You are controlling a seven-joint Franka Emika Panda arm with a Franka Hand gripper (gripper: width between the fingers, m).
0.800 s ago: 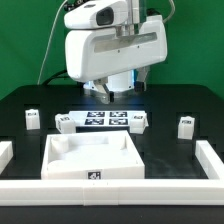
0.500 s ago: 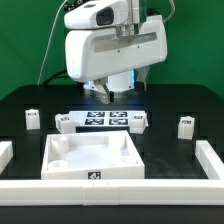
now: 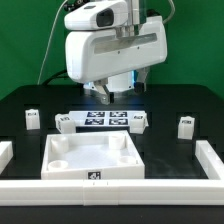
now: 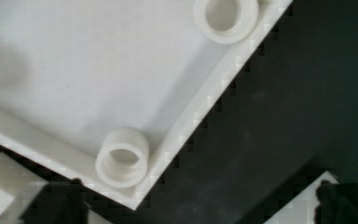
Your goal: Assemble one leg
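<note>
Small white legs with tags stand on the black table: one at the exterior view's left (image 3: 33, 119), one at its right (image 3: 185, 126), and two at the ends of the marker board (image 3: 65, 123) (image 3: 139, 120). The white square tray (image 3: 57, 144) lies in front of them. My gripper (image 3: 104, 93) hangs above the table near the tray, open and empty. In the wrist view my gripper (image 4: 197, 205) shows its dark fingertips (image 4: 60, 203) wide apart over the tray's corner (image 4: 105, 90) and a round socket (image 4: 123, 158). No leg shows in the wrist view.
The marker board (image 3: 101, 121) lies between the two middle legs. A white rail (image 3: 110, 190) runs along the front, with side rails at the exterior view's left (image 3: 4, 152) and right (image 3: 212, 156). A green wall stands behind the arm.
</note>
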